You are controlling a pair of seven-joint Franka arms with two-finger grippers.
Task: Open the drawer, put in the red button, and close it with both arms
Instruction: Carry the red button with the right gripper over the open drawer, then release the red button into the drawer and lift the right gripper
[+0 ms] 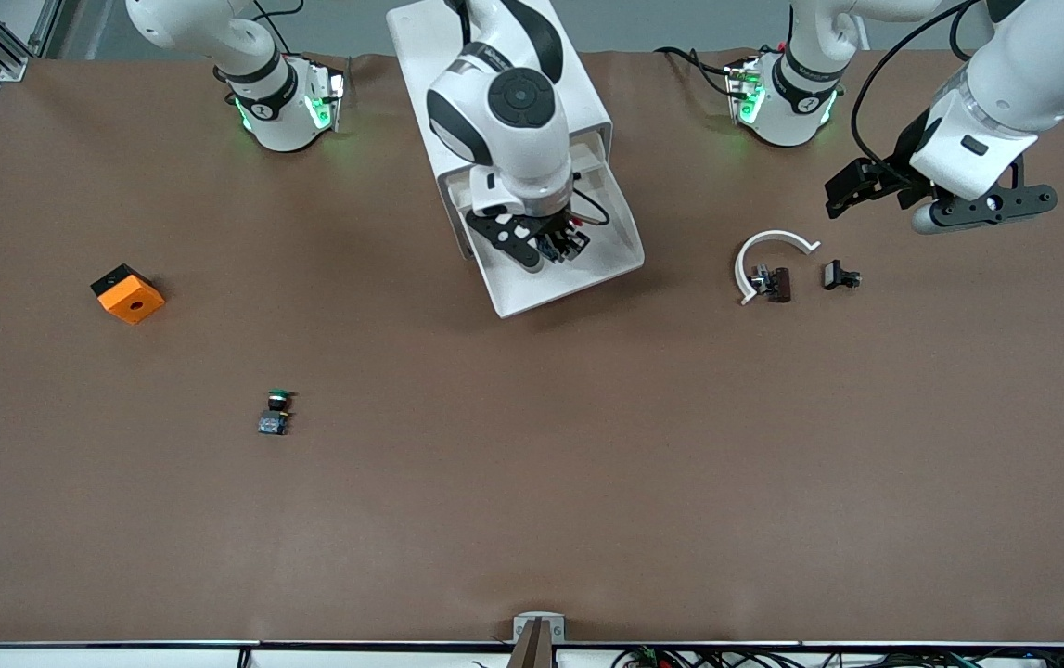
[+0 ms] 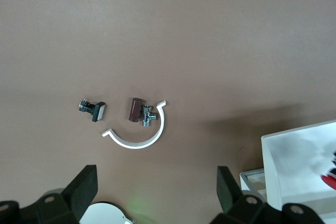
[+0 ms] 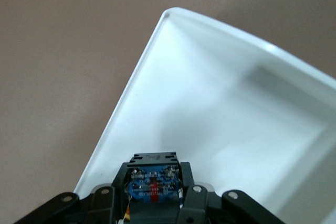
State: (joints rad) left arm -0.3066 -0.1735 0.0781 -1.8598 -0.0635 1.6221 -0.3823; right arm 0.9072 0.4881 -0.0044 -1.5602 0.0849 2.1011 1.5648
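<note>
We see the right gripper [image 1: 557, 243] clenched on the tiny red button with blue-grey block base [image 3: 153, 181], holding it over the pulled-out shallow white plastic drawer [image 1: 620, 255] of the boxy white cabinet [image 1: 578, 83]. The left gripper [image 2: 157, 192] waits released, fingers spread, above the brown table [image 1: 532, 482] near a white curved plastic piece [image 1: 770, 243] and two small dark parts. A green-capped button [image 1: 275, 412] and an orange block [image 1: 127, 293] lie toward the right arm's end.
</note>
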